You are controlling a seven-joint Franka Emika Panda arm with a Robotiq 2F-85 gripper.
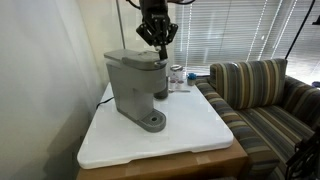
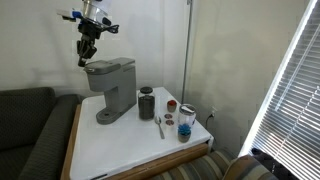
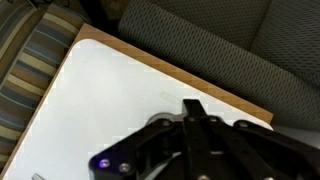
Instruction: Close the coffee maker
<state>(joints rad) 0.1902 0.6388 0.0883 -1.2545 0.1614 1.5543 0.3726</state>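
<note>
The grey coffee maker (image 1: 135, 85) stands on the white table top (image 1: 190, 135), and it shows in both exterior views (image 2: 110, 88). Its top lid looks flat and level with the body. My gripper (image 1: 155, 42) hangs just above the lid's edge over the brew head, also seen in an exterior view (image 2: 86, 57). In the wrist view the fingers (image 3: 195, 108) are pressed together with nothing between them, and the coffee maker is partly hidden in that view.
A dark canister (image 2: 146, 103), small jars (image 2: 186, 120) and a spoon (image 2: 160, 126) stand beside the machine. A striped sofa (image 1: 265, 95) is next to the table. A dark couch (image 2: 30, 120) lies on the other side. Window blinds (image 1: 230, 30) are behind.
</note>
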